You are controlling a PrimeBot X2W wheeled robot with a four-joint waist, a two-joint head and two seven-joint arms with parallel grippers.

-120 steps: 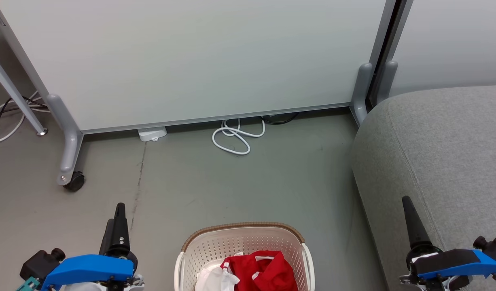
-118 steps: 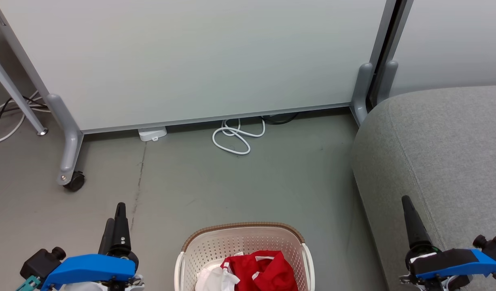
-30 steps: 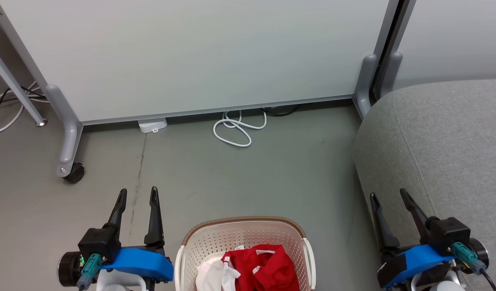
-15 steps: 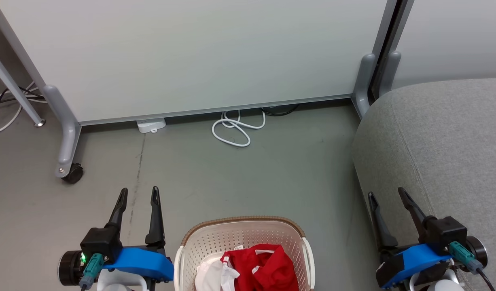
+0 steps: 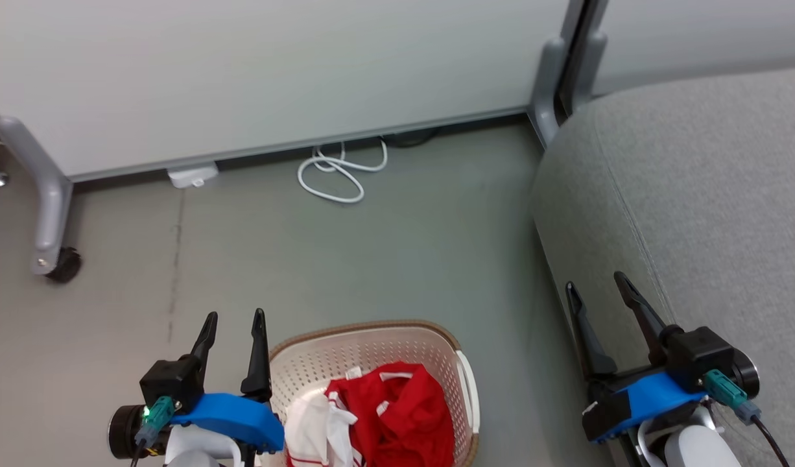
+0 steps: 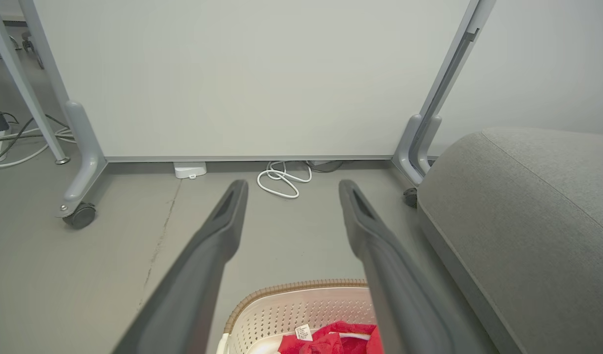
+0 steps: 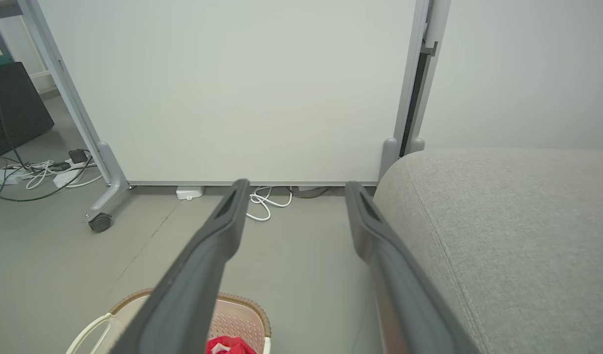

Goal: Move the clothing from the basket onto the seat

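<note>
Head view, lower left: shows the left gripper (image 5: 234, 316) with two dark fingers spread apart, tips pointing up the picture, gripping nothing. Places it just beside the left rim of the basket (image 5: 365, 326); contact with the brown rim band impossible to judge. Shows the right gripper (image 5: 594, 282) at lower right, likewise spread open and bare, drawn across the boundary between the side of the seat (image 5: 709, 181) and the floor (image 5: 384, 259).

Finds the clothing (image 5: 391, 408) inside the basket: a crumpled red heap with white trim, piled toward the near right part, with a white fold at its left. Repeats this in the left wrist view, with red cloth and a small white label (image 6: 302, 332) low between the parted fingers, against the perforated cream wall. Catches a scrap of red in the right wrist view too, at the bottom edge, just beside the left-hand finger.

Sets the seat to the right of the basket, apart from it: grey woven fabric, rounded edge, stitched seam.

Farther out, shows a coiled white cable (image 5: 329, 170) on the floor by the foot of a pale partition panel (image 5: 274, 65), a small white box (image 5: 191, 176) to its left, and a grey panel leg (image 5: 49, 207) ending in a black caster (image 5: 63, 266). Adds, in the right wrist view, more cables (image 7: 41, 179) on the floor at far left.
</note>
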